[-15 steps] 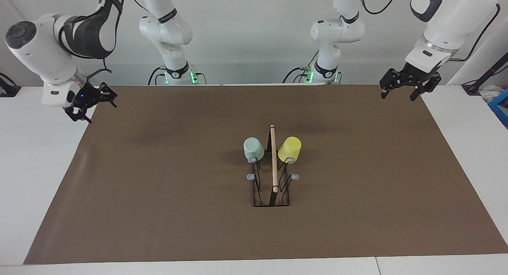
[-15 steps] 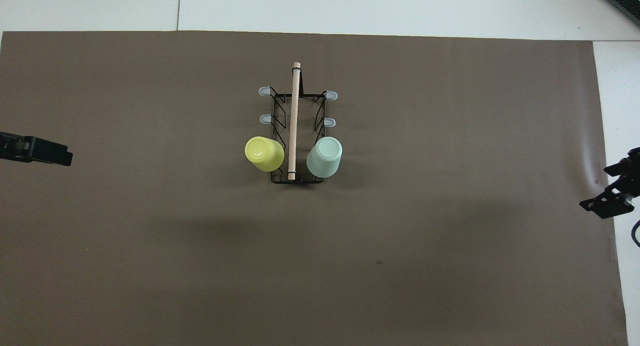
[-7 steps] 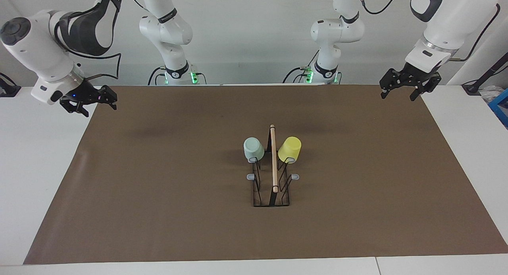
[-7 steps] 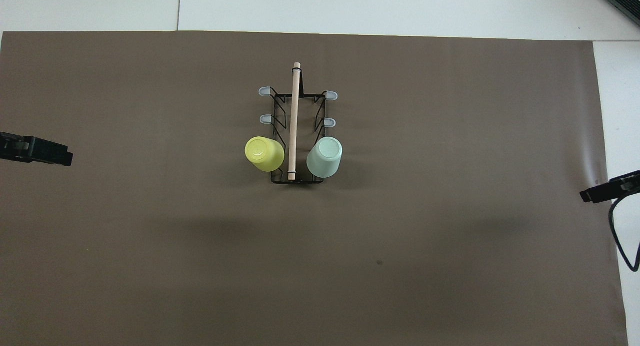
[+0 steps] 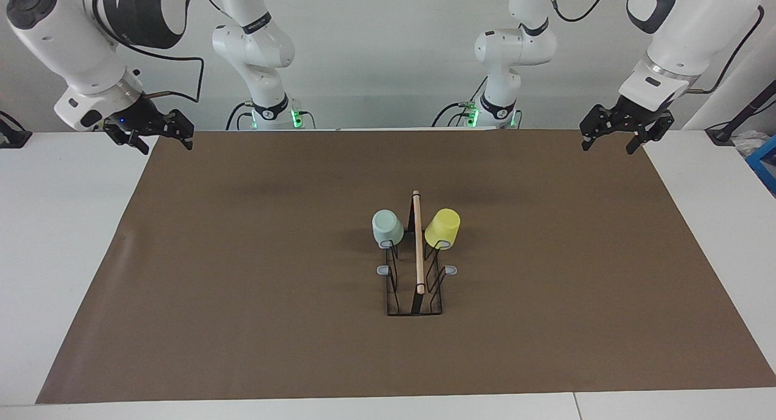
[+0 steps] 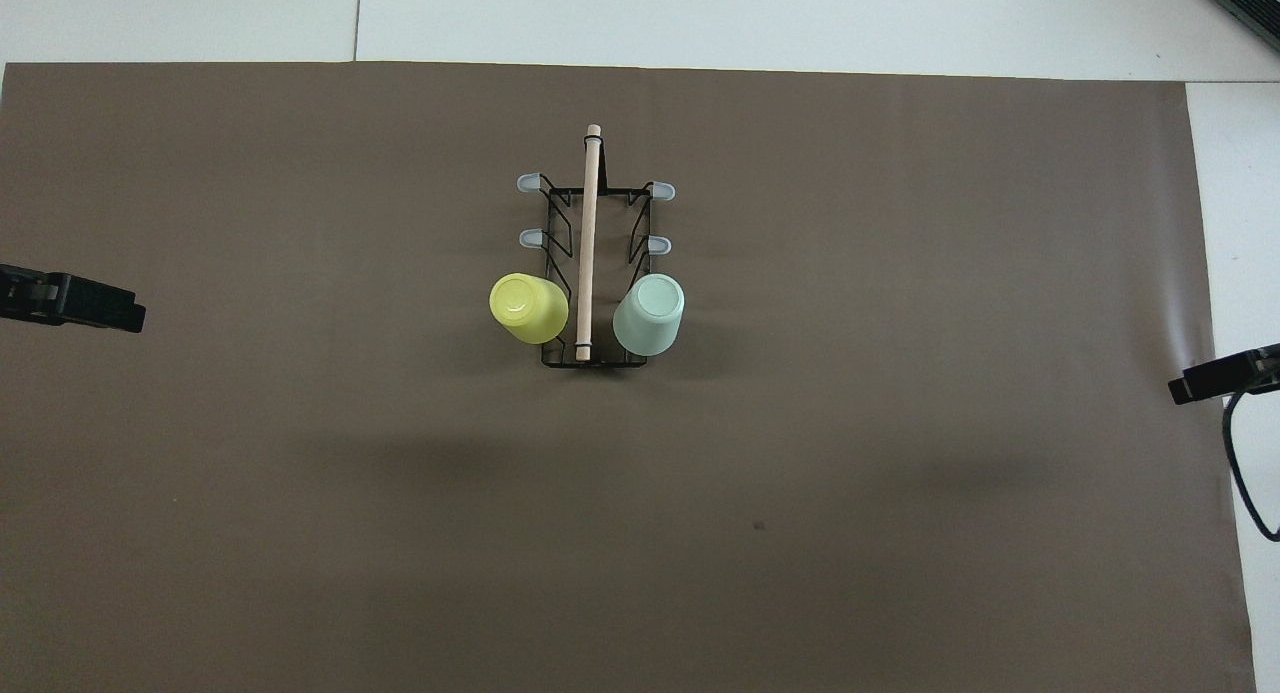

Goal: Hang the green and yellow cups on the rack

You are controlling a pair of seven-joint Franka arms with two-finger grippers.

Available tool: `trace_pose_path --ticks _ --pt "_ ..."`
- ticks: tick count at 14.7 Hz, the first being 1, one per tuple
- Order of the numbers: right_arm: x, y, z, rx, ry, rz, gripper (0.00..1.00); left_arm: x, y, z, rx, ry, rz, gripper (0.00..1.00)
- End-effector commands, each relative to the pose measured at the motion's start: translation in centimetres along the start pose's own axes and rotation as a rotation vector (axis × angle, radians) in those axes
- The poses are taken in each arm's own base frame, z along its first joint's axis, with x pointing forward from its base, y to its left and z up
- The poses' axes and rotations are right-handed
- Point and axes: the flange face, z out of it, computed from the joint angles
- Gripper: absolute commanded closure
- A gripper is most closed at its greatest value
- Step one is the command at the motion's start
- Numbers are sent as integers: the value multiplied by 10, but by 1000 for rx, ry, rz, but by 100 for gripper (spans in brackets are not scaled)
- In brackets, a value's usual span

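both cups (image 5: 388,228) hang on the rack (image 5: 416,286) (claws empty, apart).

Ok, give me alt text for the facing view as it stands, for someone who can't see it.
A yellow cup and a green cup hang upside down on the rack, one on each side of its rod, mid-table on a brown mat. The left claw and the right claw hang open and empty over the mat's corners by the robots.

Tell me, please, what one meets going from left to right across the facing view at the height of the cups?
Brown mat → green cup → rack and its wooden rod → yellow cup → brown mat again.
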Motion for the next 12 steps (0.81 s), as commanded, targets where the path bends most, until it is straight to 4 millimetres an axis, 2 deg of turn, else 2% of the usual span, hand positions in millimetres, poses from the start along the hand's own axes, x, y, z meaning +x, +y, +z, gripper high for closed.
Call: trace_pose_path --ticks 1,4,6,12 --pt "-11 0 -4 52 -24 54 0 -7 0 0 5 -7 2 0" --pt "-29 -11 -20 66 -27 120 0 -7 1 0 5 -5 2 0" --pt "-36 -34 -29 51 -10 78 0 -7 4 0 5 -7 9 0" --pt "-36 -39 -27 40 -5 -51 0 -4 -5 -5 10 27 2 0"
